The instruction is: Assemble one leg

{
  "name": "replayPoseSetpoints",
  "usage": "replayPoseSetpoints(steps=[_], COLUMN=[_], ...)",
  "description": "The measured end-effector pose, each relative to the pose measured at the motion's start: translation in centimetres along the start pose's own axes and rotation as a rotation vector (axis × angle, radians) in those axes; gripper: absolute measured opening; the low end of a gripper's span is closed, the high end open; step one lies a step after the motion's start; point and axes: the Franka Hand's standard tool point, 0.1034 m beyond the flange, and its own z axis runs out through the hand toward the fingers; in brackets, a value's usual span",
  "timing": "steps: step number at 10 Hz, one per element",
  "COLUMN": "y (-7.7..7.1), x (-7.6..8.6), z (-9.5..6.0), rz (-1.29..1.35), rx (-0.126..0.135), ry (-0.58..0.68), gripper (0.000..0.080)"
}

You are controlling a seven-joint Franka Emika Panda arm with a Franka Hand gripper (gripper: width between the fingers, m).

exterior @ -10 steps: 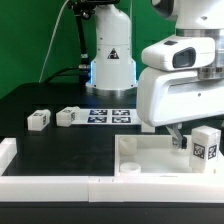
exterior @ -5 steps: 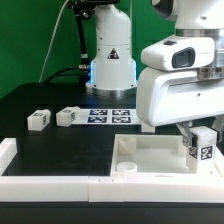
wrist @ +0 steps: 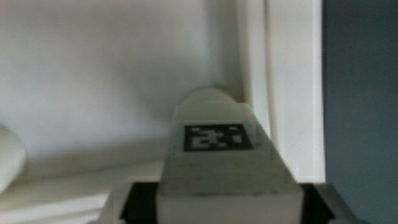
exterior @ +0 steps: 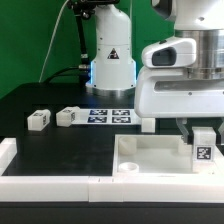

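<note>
A white leg (exterior: 204,149) with a black-and-white tag stands upright in my gripper (exterior: 200,132), over the right corner of the large flat white panel (exterior: 150,155) in the exterior view. My fingers are shut on its upper part. In the wrist view the leg (wrist: 217,140) fills the middle, its tag facing the camera, with dark finger pads (wrist: 143,203) on both sides of it. The panel (wrist: 107,90) lies behind it. Two more small white legs (exterior: 40,120) (exterior: 69,116) lie on the black table at the exterior view's left.
The marker board (exterior: 111,115) lies flat in front of the robot base (exterior: 110,60). A white rim (exterior: 45,185) runs along the table's near edge. A round peg (exterior: 128,168) stands on the panel's near left corner.
My gripper has closed on the leg over the panel's right corner.
</note>
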Motion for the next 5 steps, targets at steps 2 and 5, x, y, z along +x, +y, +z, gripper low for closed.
replayPoseSetpoints(steps=[2,5], y=[0.2,1.1], x=[0.1,0.2], z=[0.0,-0.1], rz=[0.195,0.346], rx=[-0.004,-0.029], ry=[0.004,0.008], gripper=[0.0290,0.0295])
